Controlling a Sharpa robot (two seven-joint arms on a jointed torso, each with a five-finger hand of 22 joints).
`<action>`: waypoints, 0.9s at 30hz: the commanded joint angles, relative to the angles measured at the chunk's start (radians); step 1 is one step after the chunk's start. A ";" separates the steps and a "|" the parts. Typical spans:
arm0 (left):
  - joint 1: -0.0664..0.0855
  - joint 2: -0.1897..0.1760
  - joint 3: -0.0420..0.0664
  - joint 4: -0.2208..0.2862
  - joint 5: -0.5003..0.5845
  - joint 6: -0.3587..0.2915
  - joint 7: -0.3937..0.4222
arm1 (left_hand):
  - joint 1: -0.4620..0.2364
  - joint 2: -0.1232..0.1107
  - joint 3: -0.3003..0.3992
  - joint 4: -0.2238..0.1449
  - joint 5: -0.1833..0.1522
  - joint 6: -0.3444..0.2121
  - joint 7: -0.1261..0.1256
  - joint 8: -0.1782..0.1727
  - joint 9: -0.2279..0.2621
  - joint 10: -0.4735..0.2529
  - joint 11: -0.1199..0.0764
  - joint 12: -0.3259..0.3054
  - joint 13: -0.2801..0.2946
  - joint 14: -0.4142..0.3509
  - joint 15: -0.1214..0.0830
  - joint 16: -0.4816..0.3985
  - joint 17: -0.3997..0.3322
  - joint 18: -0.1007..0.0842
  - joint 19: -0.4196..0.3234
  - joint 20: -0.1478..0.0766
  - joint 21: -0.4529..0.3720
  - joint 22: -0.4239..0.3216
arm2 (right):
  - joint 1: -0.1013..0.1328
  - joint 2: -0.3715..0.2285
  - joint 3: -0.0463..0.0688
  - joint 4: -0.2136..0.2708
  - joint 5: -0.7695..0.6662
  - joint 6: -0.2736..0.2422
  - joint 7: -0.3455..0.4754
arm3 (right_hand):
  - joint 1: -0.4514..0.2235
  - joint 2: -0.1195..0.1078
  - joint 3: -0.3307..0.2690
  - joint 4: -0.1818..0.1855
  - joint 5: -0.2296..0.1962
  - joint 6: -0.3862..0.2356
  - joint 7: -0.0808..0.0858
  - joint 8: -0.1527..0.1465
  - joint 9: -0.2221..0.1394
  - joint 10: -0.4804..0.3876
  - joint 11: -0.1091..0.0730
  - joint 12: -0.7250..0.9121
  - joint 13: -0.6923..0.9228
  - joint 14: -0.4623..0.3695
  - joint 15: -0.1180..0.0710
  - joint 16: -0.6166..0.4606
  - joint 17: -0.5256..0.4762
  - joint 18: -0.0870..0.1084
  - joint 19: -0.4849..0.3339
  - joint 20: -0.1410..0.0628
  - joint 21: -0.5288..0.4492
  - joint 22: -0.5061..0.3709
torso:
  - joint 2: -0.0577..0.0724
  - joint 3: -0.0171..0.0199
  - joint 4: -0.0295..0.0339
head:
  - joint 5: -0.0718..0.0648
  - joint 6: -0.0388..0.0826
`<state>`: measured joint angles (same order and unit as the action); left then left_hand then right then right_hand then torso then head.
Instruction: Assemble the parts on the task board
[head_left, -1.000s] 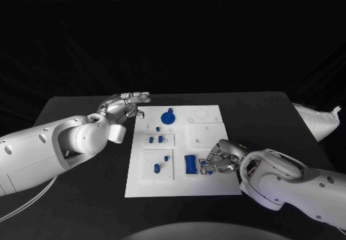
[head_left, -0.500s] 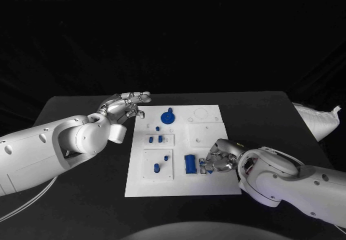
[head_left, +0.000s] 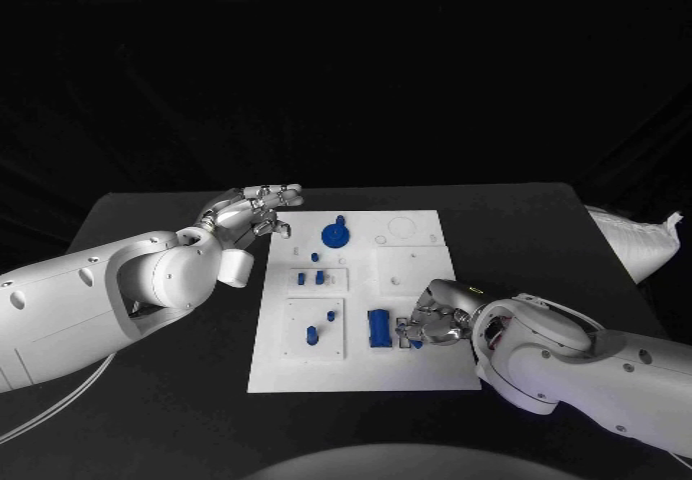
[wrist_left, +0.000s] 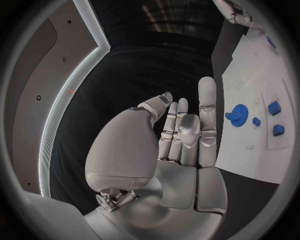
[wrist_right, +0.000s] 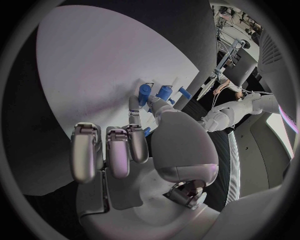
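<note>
The white task board (head_left: 411, 375) lies mid-table. On it are a round blue gear-like part (head_left: 335, 236), two small blue pieces (head_left: 310, 279) in a raised panel, and an upright blue block (head_left: 381, 328). My right hand (head_left: 440, 318) sits low over the board's right side, just beside that block. Its fingers are curled, and a small blue part (wrist_right: 146, 131) appears pinched between thumb and one finger; other blue parts (wrist_right: 155, 92) stand beyond the fingertip. My left hand (head_left: 254, 210) hovers at the board's far left corner, fingers apart (wrist_left: 187, 125), holding nothing; the gear (wrist_left: 238, 114) lies beside it.
Two more small blue pieces (head_left: 320, 326) sit in the near left panel. Round sockets (head_left: 401, 228) mark the board's far right part. A white bag (head_left: 635, 240) lies at the table's right edge. Bare black table (head_left: 159, 215) surrounds the board.
My right hand has crept slightly left, closer to the upright blue block. The left hand has stayed where it was.
</note>
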<state>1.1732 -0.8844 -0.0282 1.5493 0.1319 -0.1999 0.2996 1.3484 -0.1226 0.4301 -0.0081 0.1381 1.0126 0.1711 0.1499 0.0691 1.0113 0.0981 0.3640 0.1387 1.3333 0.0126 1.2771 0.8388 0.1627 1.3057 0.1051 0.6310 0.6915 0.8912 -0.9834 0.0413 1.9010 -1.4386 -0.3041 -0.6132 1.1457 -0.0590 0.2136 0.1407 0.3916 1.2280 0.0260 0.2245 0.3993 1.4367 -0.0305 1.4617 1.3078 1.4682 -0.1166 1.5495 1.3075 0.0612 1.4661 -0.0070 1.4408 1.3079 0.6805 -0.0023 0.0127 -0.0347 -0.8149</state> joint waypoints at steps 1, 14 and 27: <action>0.001 0.001 0.001 0.003 -0.007 0.018 0.003 | -0.005 0.006 -0.005 -0.002 0.002 -0.005 -0.002 0.005 -0.001 -0.008 0.002 0.003 0.000 -0.005 0.000 -0.002 -0.001 0.019 -0.006 0.003 -0.006 -0.001 | -0.004 0.004 -0.003 0.000 -0.012 0.035 -0.002 | 0.001 0.020 0.006 0.006 0.008 0.032 -0.026 0.007 0.008 0.112 -0.039 0.011 0.210 0.098 -0.009 0.008 0.240 -0.018 0.040 -0.008 0.010 0.070 | 0.000 -0.0001 -0.0003 | 0.000 -0.001; 0.001 0.000 0.001 0.003 -0.012 0.018 0.002 | -0.005 0.006 -0.006 -0.002 0.002 -0.005 -0.002 0.006 -0.001 -0.008 0.002 0.004 0.000 -0.006 0.000 -0.002 -0.002 0.019 -0.007 0.003 -0.006 -0.001 | -0.004 0.005 -0.003 0.013 -0.009 0.043 0.002 | 0.014 0.037 0.027 -0.004 0.019 0.031 -0.030 0.020 0.030 0.118 -0.042 0.031 0.222 0.101 -0.012 0.018 0.257 -0.022 0.048 -0.010 0.023 0.090 | 0.000 0.0008 -0.0003 | 0.000 -0.003; 0.001 -0.001 0.001 0.004 -0.014 0.018 0.002 | -0.005 0.007 -0.005 -0.002 0.002 -0.005 -0.002 0.007 0.000 -0.009 0.002 0.005 0.000 -0.007 0.000 -0.004 -0.006 0.019 -0.007 0.003 -0.006 -0.002 | -0.004 0.003 -0.003 0.019 -0.014 0.052 0.001 | -0.008 0.032 0.025 0.004 0.011 0.031 -0.031 0.030 0.045 0.120 -0.043 0.036 0.225 0.103 -0.013 0.021 0.263 -0.024 0.051 -0.011 0.029 0.099 | 0.000 0.0002 0.0003 | -0.002 -0.004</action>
<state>1.1732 -0.8855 -0.0282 1.5504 0.1245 -0.1994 0.2974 1.3484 -0.1226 0.4301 -0.0081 0.1381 1.0127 0.1711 0.1499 0.0691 1.0077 0.1016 0.3640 0.1387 1.3332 0.0127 1.2771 0.8341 0.1627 1.3057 0.1051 0.6310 0.6915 0.8891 -0.9824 0.0391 1.9163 -1.4438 -0.2744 -0.6151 1.1494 -0.0214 0.2403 0.1423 0.4057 1.2617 -0.0076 0.2541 0.4425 1.4632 -0.0611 1.4938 1.3075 1.4698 -0.1287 1.5648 1.3073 0.0496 1.4662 -0.0144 1.4639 1.3075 0.6810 -0.0018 0.0125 -0.0366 -0.8189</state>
